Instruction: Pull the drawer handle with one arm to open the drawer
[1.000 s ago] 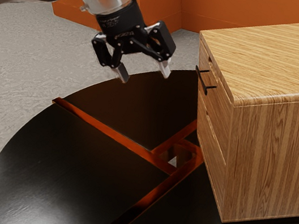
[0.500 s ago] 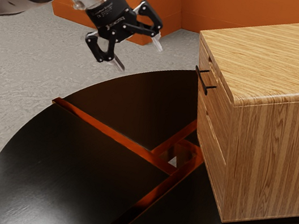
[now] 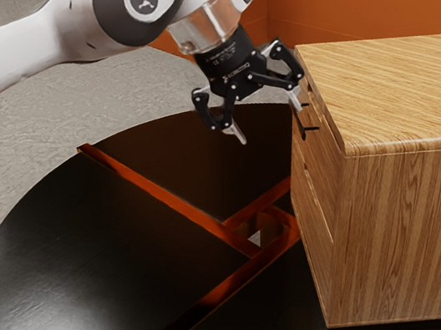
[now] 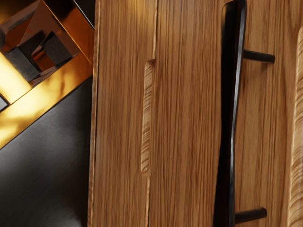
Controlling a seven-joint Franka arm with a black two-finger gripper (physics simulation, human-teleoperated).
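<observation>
From the side camera, my arm comes in from the exterior view's upper left and reaches toward the wooden cabinet, which stands on the exterior view's right part of the round black desk. My gripper is spread wide and holds nothing. It hangs above the desk, just beside the cabinet's front face. One fingertip is at the upper end of the handle; I cannot tell if it touches it or only stands in front of it. The other fingertip is lower, out over the desk and apart from the cabinet.

The handle is a thin black bar on the top drawer, high on the face that looks toward the exterior view's left. The drawer front lies flush with the rest of that face, so the drawer is shut. Orange-brown strips cross the black desk top and meet near the cabinet's lower corner. Around the desk is a grey speckled floor, and behind it an orange wall.

From the camera on my hand, I look straight at the wooden front of the drawer, very near. The handle runs across it as a long black bar, and two short black posts join it to the wood — one near each end. Beside the handle, a narrow shallow groove is cut in the wood, parallel to the bar. Past the edge of the cabinet I see the dark desk and bright orange strips on it.
</observation>
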